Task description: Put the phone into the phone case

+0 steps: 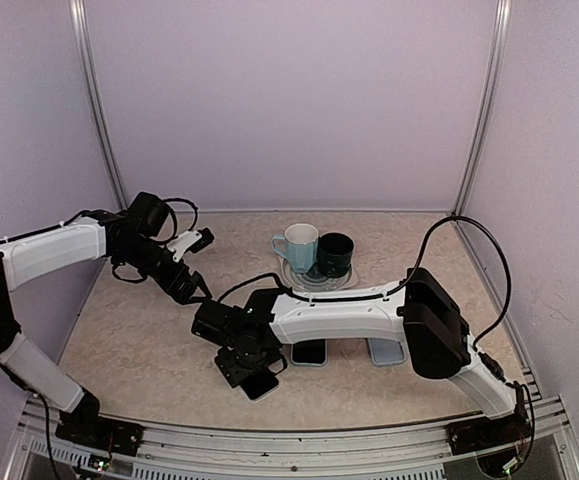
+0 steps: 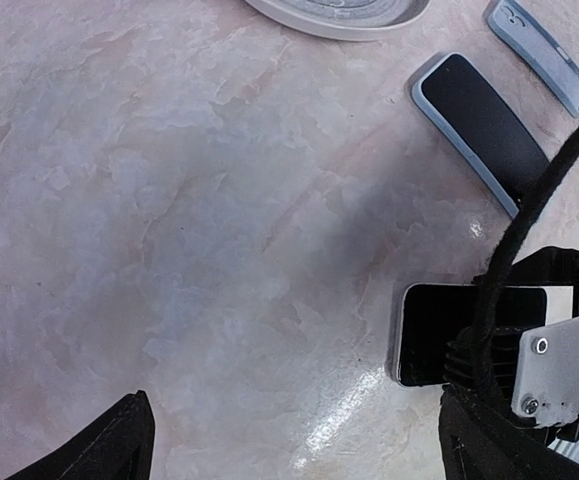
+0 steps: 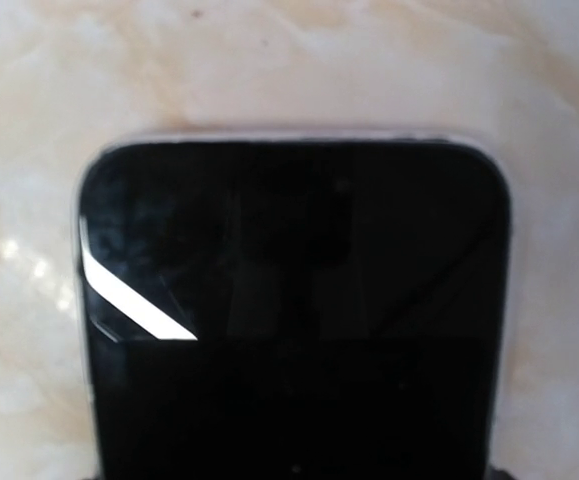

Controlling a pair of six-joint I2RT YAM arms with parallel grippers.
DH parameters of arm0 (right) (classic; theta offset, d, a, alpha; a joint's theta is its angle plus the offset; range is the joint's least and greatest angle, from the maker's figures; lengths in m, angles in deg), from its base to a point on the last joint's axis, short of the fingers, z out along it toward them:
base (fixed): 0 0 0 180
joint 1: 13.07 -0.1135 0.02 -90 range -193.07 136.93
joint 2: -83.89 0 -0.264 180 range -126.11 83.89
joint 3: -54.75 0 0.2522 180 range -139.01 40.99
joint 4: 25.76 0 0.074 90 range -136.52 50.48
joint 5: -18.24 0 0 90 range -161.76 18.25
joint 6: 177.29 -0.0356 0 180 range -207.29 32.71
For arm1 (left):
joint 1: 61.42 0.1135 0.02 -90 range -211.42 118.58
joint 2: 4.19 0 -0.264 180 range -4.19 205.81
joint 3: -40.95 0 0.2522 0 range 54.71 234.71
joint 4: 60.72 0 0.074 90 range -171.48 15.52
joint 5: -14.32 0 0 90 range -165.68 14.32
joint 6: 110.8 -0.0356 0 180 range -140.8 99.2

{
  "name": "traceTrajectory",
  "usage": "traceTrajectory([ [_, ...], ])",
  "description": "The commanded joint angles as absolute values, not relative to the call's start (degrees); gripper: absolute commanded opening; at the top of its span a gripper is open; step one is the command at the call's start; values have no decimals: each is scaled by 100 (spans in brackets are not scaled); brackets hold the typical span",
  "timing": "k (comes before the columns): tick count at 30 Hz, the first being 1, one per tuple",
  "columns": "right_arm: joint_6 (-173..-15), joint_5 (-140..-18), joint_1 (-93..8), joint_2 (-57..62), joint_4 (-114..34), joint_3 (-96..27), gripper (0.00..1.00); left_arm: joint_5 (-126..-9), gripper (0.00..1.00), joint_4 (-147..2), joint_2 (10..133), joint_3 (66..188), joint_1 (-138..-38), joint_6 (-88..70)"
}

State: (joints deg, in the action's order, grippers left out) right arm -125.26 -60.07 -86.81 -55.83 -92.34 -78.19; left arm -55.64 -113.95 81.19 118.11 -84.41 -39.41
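Observation:
The phone point(image 1: 263, 384), black screen with a silver edge, is at the near middle of the table in my right gripper point(image 1: 252, 370), which is shut on it low over the tabletop. It fills the right wrist view point(image 3: 289, 300), where my fingers are hidden, and shows in the left wrist view point(image 2: 431, 334). A grey case with another black-screened phone in it lies just right of it. A second, light blue-grey case point(image 1: 386, 350) point(image 2: 541, 52) lies further right. My left gripper point(image 1: 193, 264) point(image 2: 294, 435) is open and empty, up left of the phone.
A white plate point(image 1: 307, 283) point(image 2: 339, 18) at the table's middle back holds a light blue mug point(image 1: 298, 245) and a dark green mug point(image 1: 335, 254). The right arm's white link point(image 1: 339, 315) spans above both cases. Walls close in the sides and back.

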Motion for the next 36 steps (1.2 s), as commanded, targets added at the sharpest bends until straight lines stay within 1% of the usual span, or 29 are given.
traceTrajectory([
  [1,-12482,-5511,-8743,-5165,-8684,-7077,59,-5101,98,-11327,8321,12011,-8478,-3736],
  [8,-12457,-5336,-8760,-4451,-7459,-5920,57,-4772,97,-11162,8726,12020,-8463,-3586],
  [12,-12440,-5224,-8764,-4216,-7152,-5607,56,-4593,96,-11139,8916,12084,-8470,-3540],
  [26,-12186,-4962,-8700,-3164,-5371,-4355,54,-4761,96,-10929,8993,12321,-8439,-3564],
  [32,-12210,-4591,-8617,-2673,-4872,-3882,52,-4756,97,-10879,9045,12348,-8443,-3561],
  [36,-12548,-4055,-8324,-1909,-5131,-3338,52,-4734,97,-10844,9120,12412,-8458,-3526],
])
